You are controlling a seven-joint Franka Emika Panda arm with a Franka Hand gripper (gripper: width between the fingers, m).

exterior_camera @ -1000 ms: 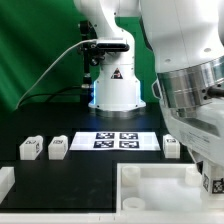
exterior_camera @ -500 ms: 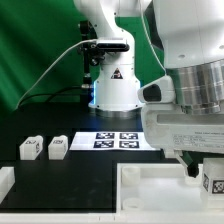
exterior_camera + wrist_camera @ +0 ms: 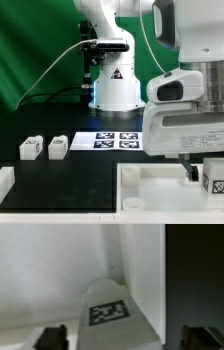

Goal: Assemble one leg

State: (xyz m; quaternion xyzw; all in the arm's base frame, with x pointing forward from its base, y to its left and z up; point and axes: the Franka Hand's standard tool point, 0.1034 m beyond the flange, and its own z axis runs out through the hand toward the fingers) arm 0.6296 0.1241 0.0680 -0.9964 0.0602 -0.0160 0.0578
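My gripper (image 3: 199, 171) hangs low over the exterior view's right end of the large white tray-like piece (image 3: 150, 186). A leg (image 3: 213, 181), a small white block with a square tag, stands there close to the fingertips. In the wrist view this leg (image 3: 113, 308) stands between my two dark fingers (image 3: 54, 338), with a gap on each side, so my gripper (image 3: 126, 338) is open around it. It stands on the tray-like piece's floor (image 3: 50, 269), near the raised rim. Two more legs (image 3: 30, 148) (image 3: 57, 147) lie on the black table at the exterior view's left.
The marker board (image 3: 113, 140) lies flat in the middle of the table, in front of the robot base (image 3: 115, 85). Another white part (image 3: 5, 181) shows at the lower left edge. My hand hides the table behind it on the right.
My hand has stayed at the same height and barely shifted, over the tray-like piece. It now hides a leg that showed beside the marker board one second ago.
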